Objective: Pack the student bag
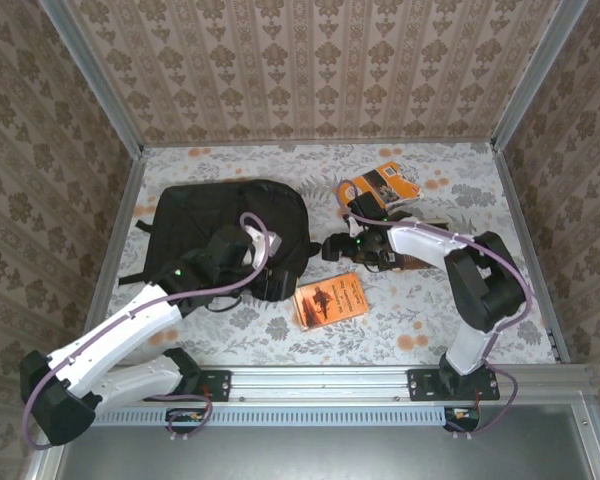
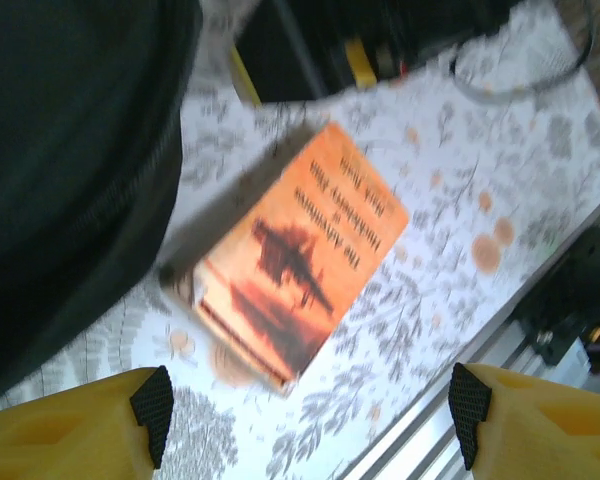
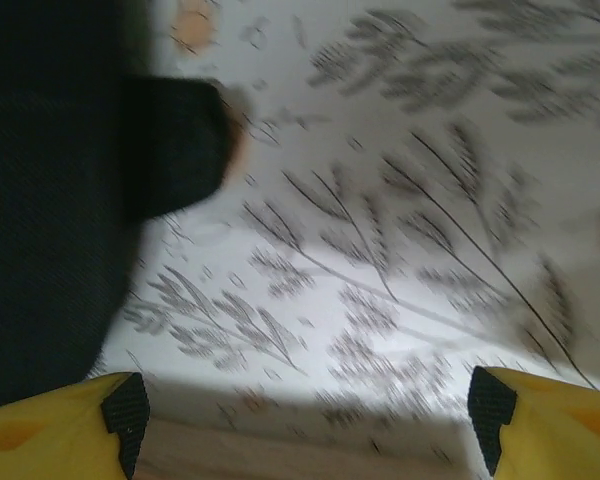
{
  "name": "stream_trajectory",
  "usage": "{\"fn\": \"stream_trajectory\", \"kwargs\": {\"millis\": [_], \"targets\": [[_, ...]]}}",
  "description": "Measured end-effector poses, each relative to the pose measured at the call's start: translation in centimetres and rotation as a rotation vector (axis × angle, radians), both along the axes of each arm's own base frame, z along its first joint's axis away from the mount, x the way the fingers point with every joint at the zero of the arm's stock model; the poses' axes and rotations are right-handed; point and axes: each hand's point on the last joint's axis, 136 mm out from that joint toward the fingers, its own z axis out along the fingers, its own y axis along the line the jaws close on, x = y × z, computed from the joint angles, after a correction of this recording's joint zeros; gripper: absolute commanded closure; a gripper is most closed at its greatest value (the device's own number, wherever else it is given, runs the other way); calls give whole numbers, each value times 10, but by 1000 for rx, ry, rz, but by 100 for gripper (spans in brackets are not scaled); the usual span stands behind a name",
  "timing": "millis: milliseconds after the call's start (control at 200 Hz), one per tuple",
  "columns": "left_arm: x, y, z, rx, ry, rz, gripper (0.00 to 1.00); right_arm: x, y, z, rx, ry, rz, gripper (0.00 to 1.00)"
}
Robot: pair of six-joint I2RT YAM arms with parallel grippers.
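Observation:
The black student bag [image 1: 225,225] lies flat on the left half of the floral table; its fabric fills the left of the left wrist view [image 2: 70,170] and the right wrist view [image 3: 50,200]. An orange book [image 1: 330,298] lies just right of the bag, seen blurred [image 2: 300,255] ahead of the left fingers. My left gripper [image 1: 270,285] hangs open at the bag's lower right corner, nothing between its pads [image 2: 152,410]. My right gripper [image 1: 338,250] stands open beside the bag's right edge, low over the cloth, with empty pads [image 3: 127,415].
A second orange book [image 1: 380,186] lies at the back right, near the right arm's wrist. The metal rail [image 1: 330,385] runs along the near edge, and patterned walls close in the table on three sides.

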Motion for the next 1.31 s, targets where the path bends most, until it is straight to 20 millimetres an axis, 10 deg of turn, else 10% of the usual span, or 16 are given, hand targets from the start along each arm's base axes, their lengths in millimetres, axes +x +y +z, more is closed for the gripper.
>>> {"fn": "stream_trajectory", "kwargs": {"millis": [445, 1015, 1305], "targets": [[-77, -11, -93, 276, 104, -234, 26, -26, 16, -14, 191, 37, 58, 18], [-69, 23, -154, 486, 146, -103, 40, -128, 12, -16, 206, 131, 115, 29], [-61, 22, -170, 562, 144, -80, 39, -142, 14, -13, 205, 152, 128, 45]]}}
